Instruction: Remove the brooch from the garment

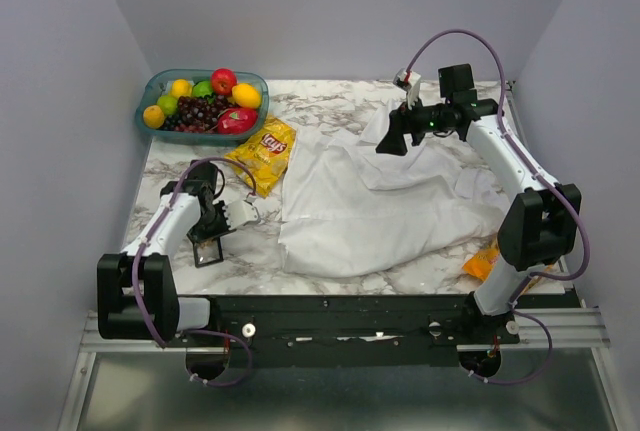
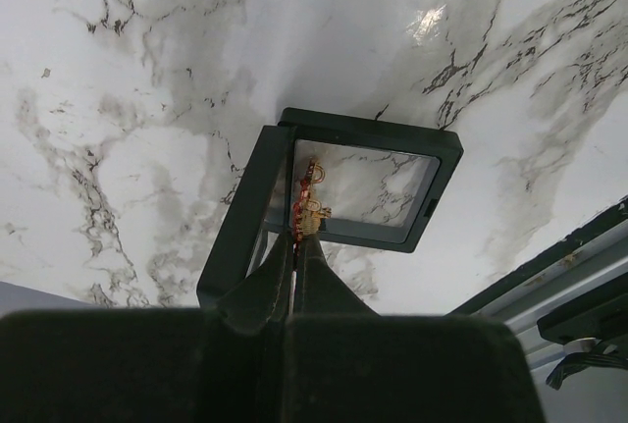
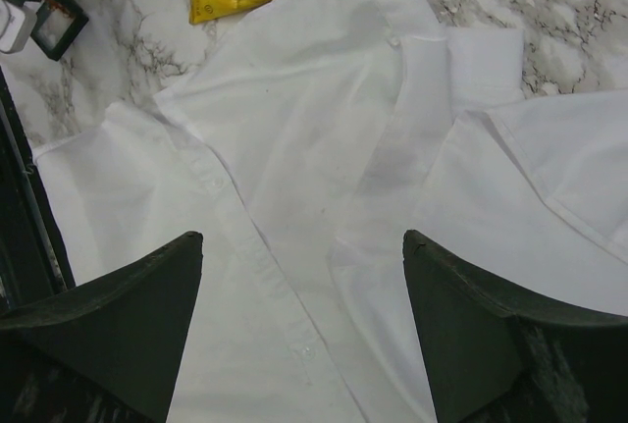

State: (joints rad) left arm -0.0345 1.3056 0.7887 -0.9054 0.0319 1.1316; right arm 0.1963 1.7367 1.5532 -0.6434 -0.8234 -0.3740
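1. The left pincer (image 2: 302,239) is pressed together on the brooch (image 2: 312,199), a tiny gold thing with red bits, pinched right at the fingertips.
2. So the brooch is off the shirt (image 1: 370,201). It hangs at the clear window of a little black frame box (image 2: 392,143), which stands open on the marble bench (image 2: 118,70). I can't tell whether the brooch actually touches the window.
3. From the top view, that box is at the near left of the bench, apart from the shirt.
4. The shirt lies spread out and a bit rumpled across the middle and right of the bench.
5. The right pincer (image 3: 302,238) is spread wide with nothing between its fingers, hanging above the far part of the shirt.
6. Other stuff: a yellow chip bag (image 1: 263,149) touches the shirt's far left edge, a bowl of fruit (image 1: 200,101) sits in the far left corner, and an orange packet (image 1: 482,263) pokes out by the right arm's base.
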